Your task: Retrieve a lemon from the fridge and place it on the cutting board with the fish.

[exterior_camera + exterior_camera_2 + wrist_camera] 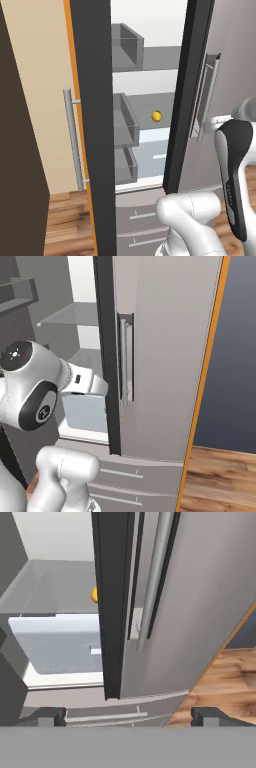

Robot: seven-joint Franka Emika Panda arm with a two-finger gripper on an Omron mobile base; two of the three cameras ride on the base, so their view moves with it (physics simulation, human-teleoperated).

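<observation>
The fridge [230, 60] stands with its left door [92, 100] swung open and its right door [165, 356] shut. The lemon [156, 116], small and yellow, lies on a shelf inside, well clear of the white back wall. In the hand view the lemon [94, 594] peeks out from behind the dark edge of the right door. My gripper [129, 717] is open and holds nothing. It faces the right door's edge and bar handle [155, 577], well short of the lemon. The cutting board and the fish are out of view.
Grey bins [125, 125] hang on the inside of the open left door. Grey drawers [140, 220] run below the doors. A clear crisper box [60, 642] sits under the lemon's shelf. An orange-edged panel [207, 366] flanks the fridge on the right, above the wooden floor [220, 481].
</observation>
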